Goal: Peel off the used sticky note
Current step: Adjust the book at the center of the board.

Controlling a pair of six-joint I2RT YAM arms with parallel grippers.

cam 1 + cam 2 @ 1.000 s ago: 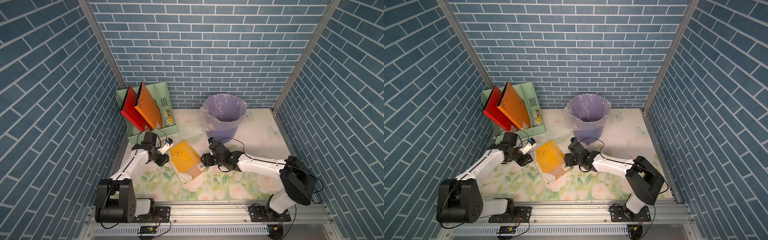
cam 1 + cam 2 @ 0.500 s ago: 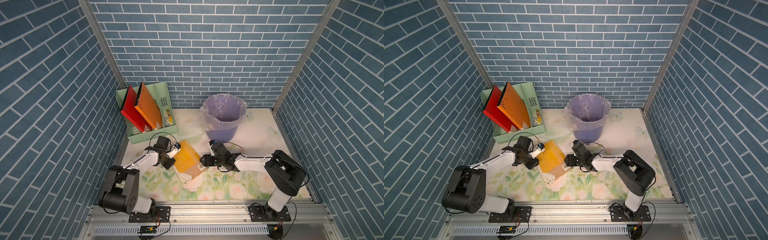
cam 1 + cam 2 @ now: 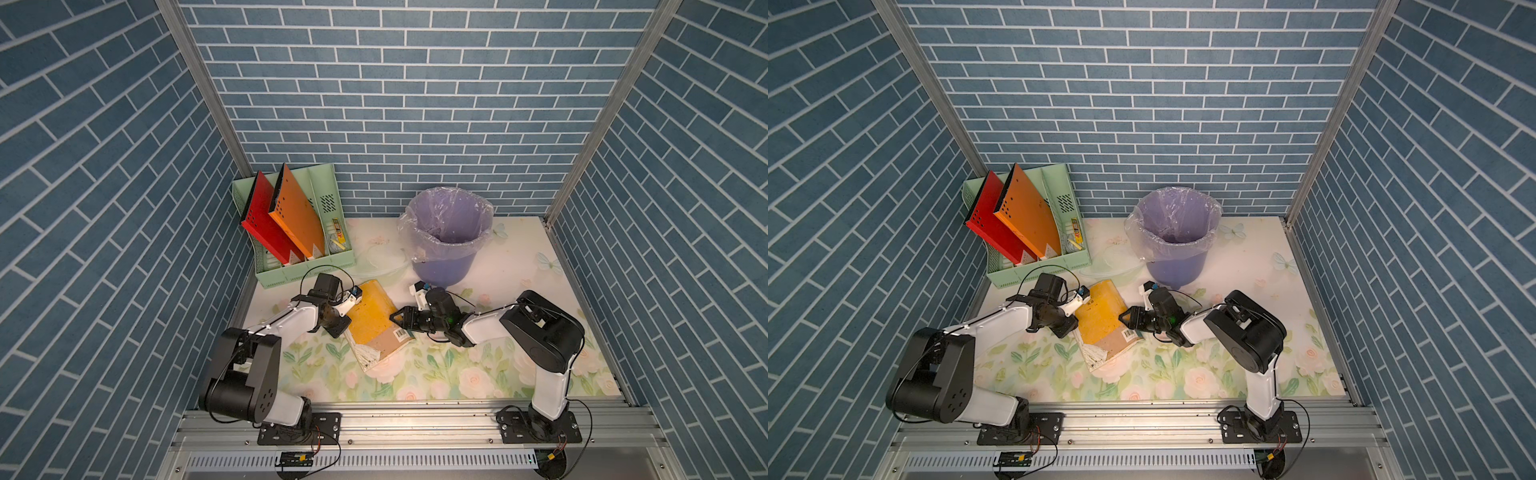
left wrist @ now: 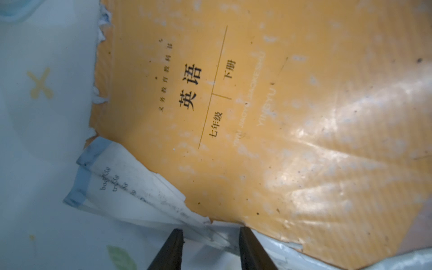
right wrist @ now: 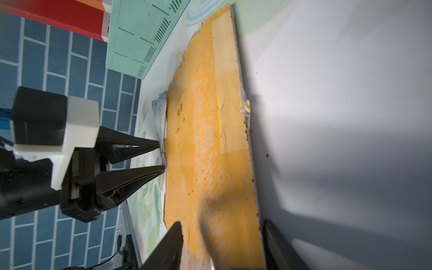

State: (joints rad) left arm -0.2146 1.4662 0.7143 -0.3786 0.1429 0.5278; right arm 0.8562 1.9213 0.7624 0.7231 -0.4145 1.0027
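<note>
Textbook (image 3: 368,316) with a worn orange cover lies flat on the floral bench (image 3: 457,374). A paler yellow rectangle, apparently the sticky note (image 5: 223,58), sits on that cover. The left gripper (image 4: 209,235) stands narrowly open at the frayed edge; the right gripper (image 5: 222,223) gapes astride the opposite edge.

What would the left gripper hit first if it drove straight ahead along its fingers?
The loose white pages poking out beneath the orange book cover, right at the left gripper tips; probably touching, though depth is unclear.
</note>
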